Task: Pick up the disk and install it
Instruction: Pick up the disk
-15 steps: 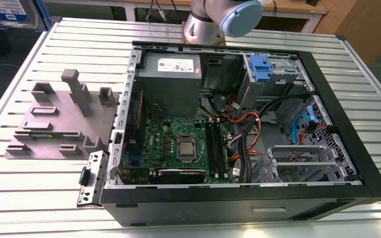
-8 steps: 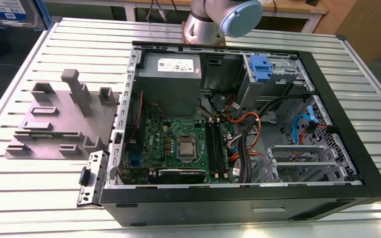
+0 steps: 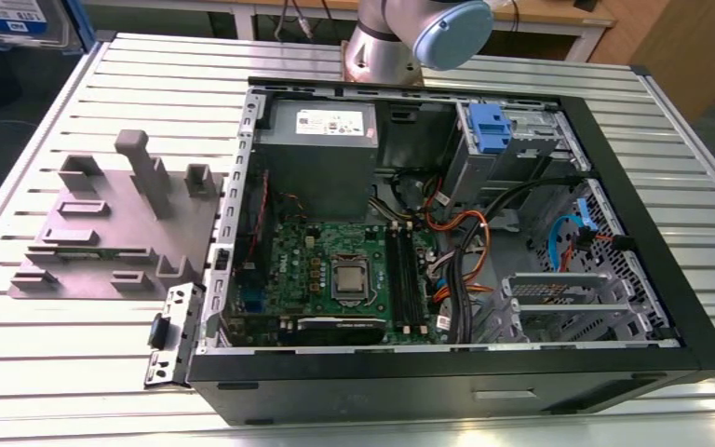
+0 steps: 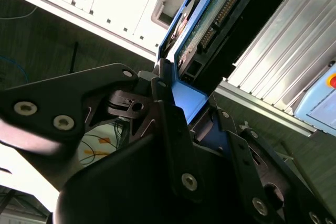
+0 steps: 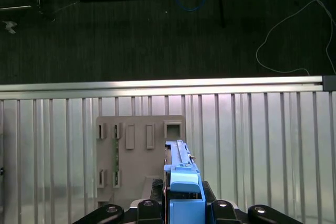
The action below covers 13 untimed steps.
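The disk [image 3: 16,23] hangs in the air at the exterior view's upper left, past the table's corner; its white-and-blue label and blue carrier show there. In the second wrist view my gripper [image 4: 178,103] is shut on the blue carrier end of the disk [image 4: 210,14], whose green circuit-board side faces the camera. In the first wrist view the disk [image 5: 181,174] stands on edge between the black fingers [image 5: 149,205] of my gripper [image 5: 184,205], above the grey fixture plate [image 5: 139,150].
An open computer case [image 3: 655,233] lies on the slatted metal table [image 3: 60,372], with a motherboard [image 3: 332,270], a grey power-supply box [image 3: 320,130] and a blue bracket [image 3: 488,126] in its drive bay. A grey fixture plate [image 3: 97,233] sits left of the case.
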Available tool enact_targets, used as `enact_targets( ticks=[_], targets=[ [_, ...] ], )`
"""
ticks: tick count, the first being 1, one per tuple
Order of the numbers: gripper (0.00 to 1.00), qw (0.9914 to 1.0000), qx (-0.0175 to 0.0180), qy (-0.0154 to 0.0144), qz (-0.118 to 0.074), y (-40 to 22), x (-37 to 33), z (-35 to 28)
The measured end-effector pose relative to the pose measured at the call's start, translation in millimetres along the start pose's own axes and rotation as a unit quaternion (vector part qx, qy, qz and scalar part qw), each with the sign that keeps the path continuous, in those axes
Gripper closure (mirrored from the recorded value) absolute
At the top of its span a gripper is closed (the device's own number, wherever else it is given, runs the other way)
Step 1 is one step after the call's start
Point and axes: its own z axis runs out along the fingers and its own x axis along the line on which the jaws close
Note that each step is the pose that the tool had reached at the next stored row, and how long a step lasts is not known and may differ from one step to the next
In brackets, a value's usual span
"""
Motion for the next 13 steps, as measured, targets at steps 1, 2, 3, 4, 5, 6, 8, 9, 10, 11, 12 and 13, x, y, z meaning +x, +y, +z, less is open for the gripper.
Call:
enact_targets(
  ticks=[1, 2, 3, 4, 5, 6, 8, 9, 10, 11, 12, 13],
  targets=[
    [0.64, 1.0, 0.0, 0.0, 0.0, 0.0, 0.0, -0.5],
    [0.64, 1.0, 0.0001, 0.0, 0.0, 0.0, 0.0, -0.9],
    [0.64, 1.0, 0.0, 0.0, 0.0, 0.0, 0.0, -1.4],
    [0.64, 1.0, 0.0, 0.0, 0.0, 0.0, 0.0, -1.9],
    [0.64, 1.0, 0.0001, 0.0, 0.0, 0.0, 0.0, -2.4],
    [0.64, 1.0, 0.0001, 0.0, 0.0, 0.0, 0.0, -3.0],
    [0.64, 1.0, 0.0, 0.0, 0.0, 0.0, 0.0, -4.0],
    [0.64, 1.0, 0.0001, 0.0, 0.0, 0.1, 0.0, -4.3],
    [0.64, 1.0, 0.0, 0.0, 0.0, 0.1, 0.0, -4.7],
    [0.64, 1.0, 0.0, 0.0, 0.0, 0.1, 0.0, -5.1],
    [0.64, 1.0, 0.0001, 0.0, 0.0, 0.1, 0.0, -5.5],
    [0.64, 1.0, 0.0001, 0.0, 0.0, 0.1, 0.0, -6.0]
  ],
)
